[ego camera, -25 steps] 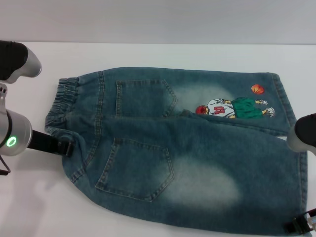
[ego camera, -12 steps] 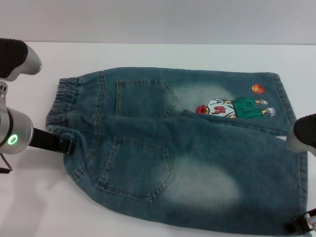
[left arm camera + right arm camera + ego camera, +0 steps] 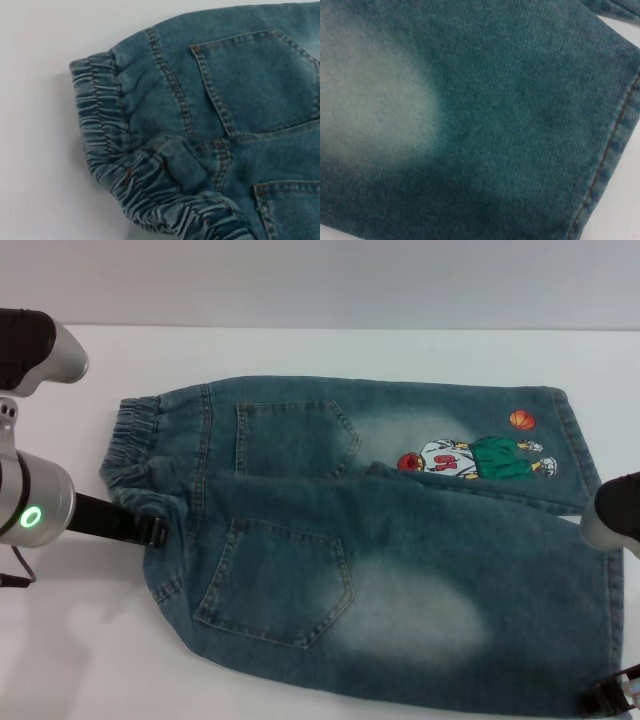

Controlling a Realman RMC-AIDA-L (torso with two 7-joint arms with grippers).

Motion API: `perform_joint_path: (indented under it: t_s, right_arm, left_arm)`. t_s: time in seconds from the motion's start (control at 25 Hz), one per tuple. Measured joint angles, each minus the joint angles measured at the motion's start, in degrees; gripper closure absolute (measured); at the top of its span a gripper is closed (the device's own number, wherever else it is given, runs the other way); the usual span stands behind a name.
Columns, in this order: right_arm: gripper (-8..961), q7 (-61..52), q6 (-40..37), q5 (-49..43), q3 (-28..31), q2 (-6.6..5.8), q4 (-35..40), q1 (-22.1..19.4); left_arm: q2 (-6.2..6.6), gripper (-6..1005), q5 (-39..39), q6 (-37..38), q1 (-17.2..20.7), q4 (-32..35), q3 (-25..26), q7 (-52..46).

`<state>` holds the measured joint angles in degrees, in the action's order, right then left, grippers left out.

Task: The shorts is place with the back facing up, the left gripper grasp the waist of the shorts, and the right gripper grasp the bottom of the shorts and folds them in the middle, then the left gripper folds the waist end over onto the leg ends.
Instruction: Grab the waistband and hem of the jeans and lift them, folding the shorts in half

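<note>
Head view — shorts (image 3: 380,550) on white table (image 3: 300,350), left claw (image 3: 150,531) at waist (image 3: 130,455), grip unclear — right claw (image 3: 605,698) at a leg's hem corner.

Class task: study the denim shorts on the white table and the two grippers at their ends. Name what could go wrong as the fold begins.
1. The left gripper meets the waist of the shorts where the fabric is already bunched, so it might pinch a lump and fold crookedly.
2. The right gripper sits at one corner of the bottom of the shorts, so the far leg with the basketball print may lag.
</note>
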<state>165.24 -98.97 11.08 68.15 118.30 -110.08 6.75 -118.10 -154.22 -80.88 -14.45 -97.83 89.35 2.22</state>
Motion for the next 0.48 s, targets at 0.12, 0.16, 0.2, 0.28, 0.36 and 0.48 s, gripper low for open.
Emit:
perform_joint_path:
  t_s: [0.12, 0.16, 0.2, 0.28, 0.36, 0.48]
  right_arm:
    - [313, 0.0, 0.0, 0.0, 0.0, 0.0, 0.05, -0.05]
    - [313, 0.0, 0.01, 0.0, -0.06, 0.0, 0.05, -0.05]
    - [313, 0.0, 0.01, 0.0, -0.13, 0.0, 0.05, -0.06]
    - [313, 0.0, 0.01, 0.0, -0.23, 0.0, 0.05, -0.12]
    - [313, 0.0, 0.0, -0.03, -0.22, 0.0, 0.05, -0.24]
    - [313, 0.0, 0.0, -0.23, -0.17, 0.0, 0.06, -0.39]
  left_arm:
    - [0.06, 789, 0.74, 0.03, -0.01, -0.01, 0.06, 0.16]
    - [0.08, 789, 0.82, 0.07, -0.02, -0.13, 0.06, 0.24]
    - [0.08, 789, 0.86, 0.11, -0.01, -0.35, 0.04, 0.29]
    - [0.04, 790, 0.95, 0.35, 0.19, -1.07, -0.15, 0.37]
    - [0.03, 790, 1.0, 0.68, 0.53, -1.84, -0.36, 0.32]
    - [0.02, 789, 1.06, 1.06, 0.83, -2.28, -0.36, 0.08]
